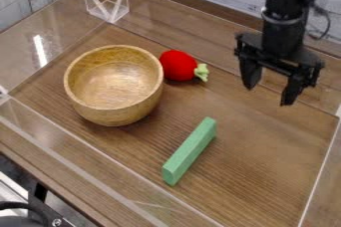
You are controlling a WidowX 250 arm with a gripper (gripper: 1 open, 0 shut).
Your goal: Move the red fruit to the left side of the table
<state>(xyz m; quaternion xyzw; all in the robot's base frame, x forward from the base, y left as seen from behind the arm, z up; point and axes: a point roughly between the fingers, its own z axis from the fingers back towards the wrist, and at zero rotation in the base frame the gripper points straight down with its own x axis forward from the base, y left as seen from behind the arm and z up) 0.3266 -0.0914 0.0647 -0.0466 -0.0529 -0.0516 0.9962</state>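
A single camera looks down at an angle on a brown wood-grain table (266, 131) edged with low clear acrylic walls; a black robot gripper (273, 84) hangs from its arm at the right of the view, pointing straight down, its dark fingers (249, 72) spread wide apart with nothing between them, holding nothing, and set above the bare tabletop; the red fruit (181, 67), small and round with a green leafy end pointing right, lies on the table near the centre, to the left of the gripper and apart from it; its left side sits just beside, possibly touching, the rim of a round wooden bowl (115, 84), which stands upright and empty at the left-centre; a green rectangular block (190, 150) lies flat and slanted nearer the front edge, below the fruit and well apart from it; a small clear angled stand (106, 4) sits at the far left corner.
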